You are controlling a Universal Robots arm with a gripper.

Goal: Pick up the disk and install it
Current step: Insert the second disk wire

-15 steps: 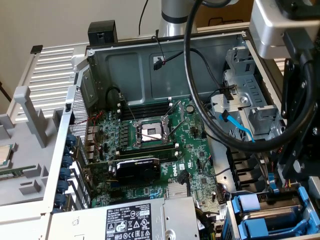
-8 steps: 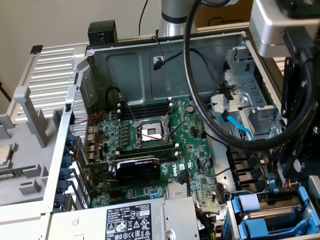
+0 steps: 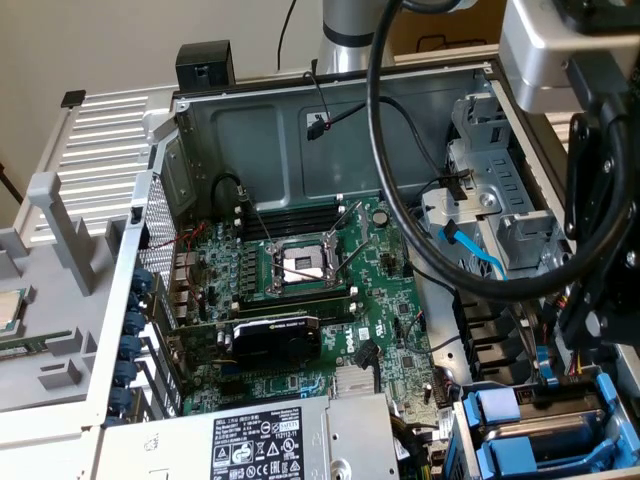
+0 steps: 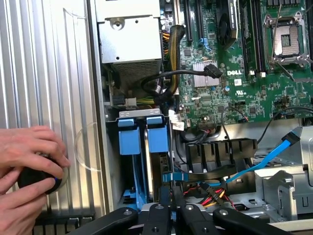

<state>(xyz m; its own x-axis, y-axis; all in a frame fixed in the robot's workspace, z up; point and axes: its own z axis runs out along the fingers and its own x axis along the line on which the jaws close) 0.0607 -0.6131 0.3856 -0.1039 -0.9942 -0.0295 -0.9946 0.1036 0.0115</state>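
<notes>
One open computer case [image 3: 300,140] takes up the scene. The disk [image 4: 157,171] stands on edge in the drive bay, blue rails [image 4: 159,134] showing. Gripper [image 4: 171,208] hangs at its edge, jaws narrow and empty. Judged stiff, heavy, smooth-sided; best held across the metal edges.

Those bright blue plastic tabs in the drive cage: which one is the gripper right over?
The taller blue tab, the one nearer the green motherboard. The black gripper sits directly in line with it; the shorter blue tab lies nearer the ribbed case wall.
</notes>
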